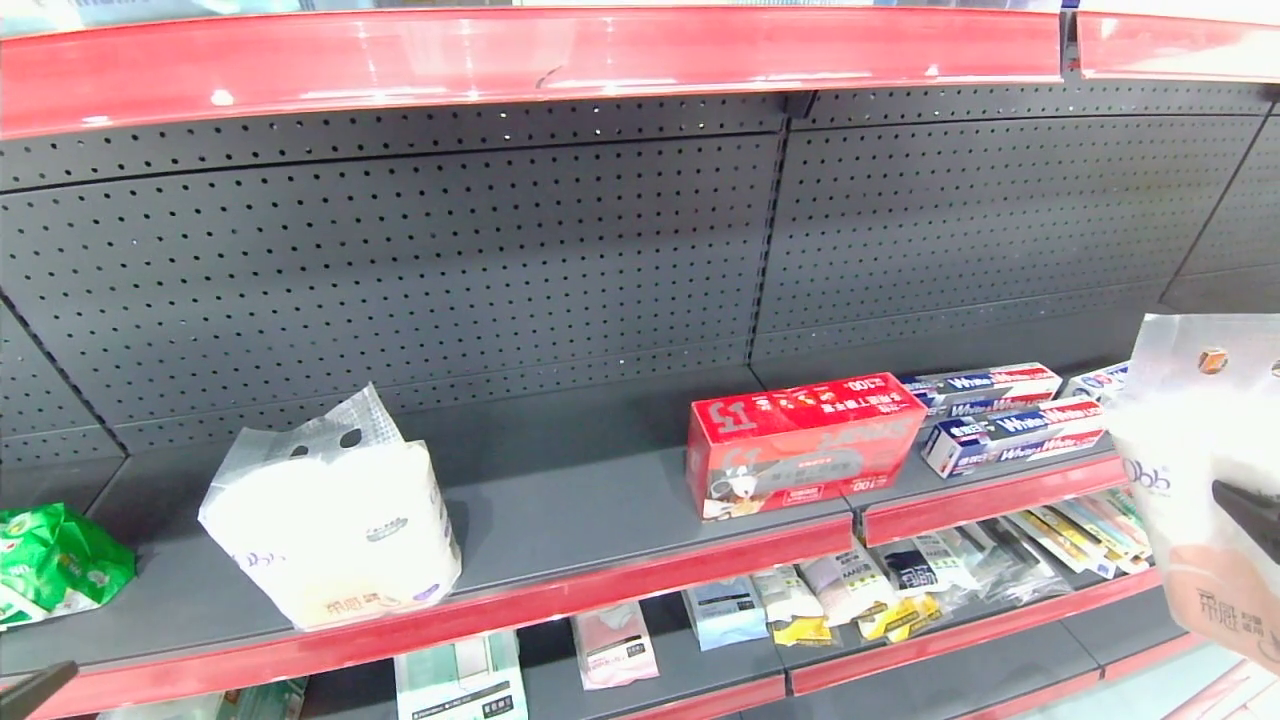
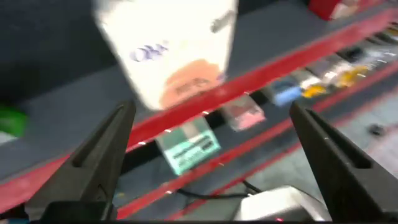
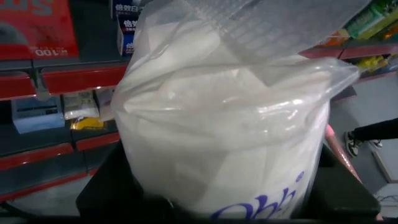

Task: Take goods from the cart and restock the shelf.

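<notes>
- Two tissue packs – the shelved pack sits on the grey shelf, well left of a red box.
- The held pack, at the far right, is clamped in the right gripper.
- The left gripper has its jaws spread wide, facing the shelved pack.

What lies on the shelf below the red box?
Below the red box, flat packets lie on the lower shelf; its back part is covered by the upper board.

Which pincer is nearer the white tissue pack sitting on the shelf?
Left. The left pincer hangs open just in front of and below the white tissue pack; the right pincer is far off to its right, shut on a second pack.
</notes>
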### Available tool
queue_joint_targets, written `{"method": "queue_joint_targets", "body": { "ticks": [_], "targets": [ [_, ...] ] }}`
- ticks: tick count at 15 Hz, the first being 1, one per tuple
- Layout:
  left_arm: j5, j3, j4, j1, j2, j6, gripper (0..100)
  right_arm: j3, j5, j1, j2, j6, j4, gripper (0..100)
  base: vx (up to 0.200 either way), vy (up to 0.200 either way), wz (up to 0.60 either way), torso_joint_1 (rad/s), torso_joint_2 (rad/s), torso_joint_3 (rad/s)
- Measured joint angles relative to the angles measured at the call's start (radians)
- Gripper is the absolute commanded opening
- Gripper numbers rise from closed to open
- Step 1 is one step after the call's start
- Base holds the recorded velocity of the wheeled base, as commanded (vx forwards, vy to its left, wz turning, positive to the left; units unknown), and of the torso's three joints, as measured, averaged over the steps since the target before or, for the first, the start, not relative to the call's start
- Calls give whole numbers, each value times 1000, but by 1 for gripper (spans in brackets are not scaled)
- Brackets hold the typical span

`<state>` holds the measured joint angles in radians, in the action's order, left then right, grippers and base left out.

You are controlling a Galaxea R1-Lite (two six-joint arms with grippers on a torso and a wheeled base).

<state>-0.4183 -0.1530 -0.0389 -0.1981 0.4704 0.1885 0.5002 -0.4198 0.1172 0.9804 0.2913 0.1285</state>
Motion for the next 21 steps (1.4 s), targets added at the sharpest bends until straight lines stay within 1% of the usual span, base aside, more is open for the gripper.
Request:
{"method": "queue_joint_targets", "body": {
  "ticks": [1, 2, 3, 5, 6, 7, 9, 10, 11, 12, 13, 15, 21],
  "targets": [
    [0, -5, 8, -3, -30, 28, 100, 5, 2, 38, -6, 7, 0, 0, 0, 0, 0, 0, 0, 0],
    [-1, -9, 9, 4, -48, 43, 100, 16, 5, 63, -7, 11, 0, 0, 0, 0, 0, 0, 0, 0],
    [-1, -11, 17, 26, -62, 47, 100, 27, 8, 86, -4, 14, 1, 0, 0, 0, 0, 0, 0, 0],
    [-1, -23, 47, 136, -84, 51, 100, 32, 10, 100, -2, 36, -10, 0, 0, 0, 0, 0, 0, 0],
    [15, -30, 86, 183, -95, 61, 100, 35, 10, 101, 1, 51, -3, 0, 0, 0, 0, 0, 0, 0],
    [71, -37, 107, 196, -103, 77, 100, 39, 15, 103, 3, 54, -1, 0, 0, 0, 0, 0, 0, 0],
    [268, -38, 123, 149, -109, 91, 100, 53, 46, 98, 6, 54, 2, 0, 0, 0, 0, 0, 0, 0],
    [277, -33, 128, 135, -112, 95, 100, 57, 64, 92, 9, 55, 1, 0, 0, 0, 0, 0, 0, 0],
    [243, -26, 130, 137, -122, 105, 100, 61, 90, 85, 13, 55, 3, 0, 0, 0, 0, 0, 0, 0],
    [213, -18, 133, 168, -137, 123, 100, 63, 99, 80, 19, 55, 3, 0, 0, 0, 0, 0, 0, 0],
    [216, -7, 134, 194, -150, 133, 100, 69, 100, 79, 26, 55, 11, 0, 0, 0, 0, 0, 0, 0],
    [243, 15, 136, 212, -172, 135, 100, 87, 110, 77, 41, 56, 27, 0, 0, 0, 600, 5, 2, 0],
    [248, 53, 139, 218, -217, 134, 100, 131, 114, 77, 67, 71, 37, 0, 0, 0, 600, 6, 4, 6]
  ]
}}
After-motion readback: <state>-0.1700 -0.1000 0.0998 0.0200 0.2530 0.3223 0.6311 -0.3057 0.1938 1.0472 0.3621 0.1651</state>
